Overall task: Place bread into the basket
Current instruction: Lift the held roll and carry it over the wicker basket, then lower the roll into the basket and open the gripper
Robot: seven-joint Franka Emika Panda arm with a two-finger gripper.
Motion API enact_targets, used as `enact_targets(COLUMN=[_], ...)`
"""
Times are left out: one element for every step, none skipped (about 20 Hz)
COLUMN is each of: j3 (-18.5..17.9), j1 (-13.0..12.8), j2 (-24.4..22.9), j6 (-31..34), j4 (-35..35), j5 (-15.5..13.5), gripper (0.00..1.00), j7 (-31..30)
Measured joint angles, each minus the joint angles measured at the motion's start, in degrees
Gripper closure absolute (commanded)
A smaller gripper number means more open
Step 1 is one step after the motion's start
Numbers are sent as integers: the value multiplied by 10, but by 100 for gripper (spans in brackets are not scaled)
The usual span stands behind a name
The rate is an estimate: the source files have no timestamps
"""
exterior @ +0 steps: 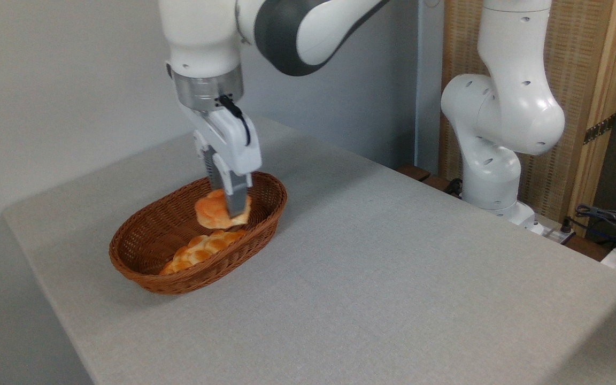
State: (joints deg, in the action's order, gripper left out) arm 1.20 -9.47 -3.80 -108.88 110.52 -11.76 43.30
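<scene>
Pincer: we saw the gripper (226, 206) pointing down from the white arm (308, 32), its two fingers clamped on the bread (210, 211).
Bread: we found the round golden bun pinched between the fingers, tilted on edge and held inside the basket's outline; we could not tell whether its lower edge touched anything.
Basket: the oval brown wicker basket (147, 267) sat directly beneath the pincer, its far end curving just behind the fingers and its long body running away from them toward the lower left.
Basket contents: we saw a paler braided loaf (201, 250) lying just below the pincer along the basket's near wall; left of the fingers the basket floor showed bare weave.
Table: we saw the grey table (393, 267) stretching wide and bare to the right of the pincer and toward the camera.
Edges: the table's left edge ran well to the left of the pincer, with the corner beyond the basket's far-left end; the rear edge ran behind and to the right.
Arm base: the white base (492, 176) stood well to the right of the pincer, past the rear edge, with cables (607, 216) farther right.
</scene>
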Motion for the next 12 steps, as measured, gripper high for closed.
enact_targets(j3=[12,19,30,38,44,46,46,46,46,46,45,45], j1=[-1,-1,-1,-2,-2,-2,-2,-1,-1,0,0,0], j2=[6,10,18,25,33,39,44,47,48,48,48,47], j6=[-15,-25,-39,-51,-61,-70,-77,-82,-85,-86,-86,-86], j4=[0,0,0,0,0,0,0,-1,-1,-1,-2,-3], j5=[0,0,0,0,0,0,0,0,0,0,0,0], gripper=[2,0,0,0,0,0,0,0,0,0,0,0], j7=[-21,-33,-49,-61,-66,-67,-67,-67,-67,-67,-67,-68])
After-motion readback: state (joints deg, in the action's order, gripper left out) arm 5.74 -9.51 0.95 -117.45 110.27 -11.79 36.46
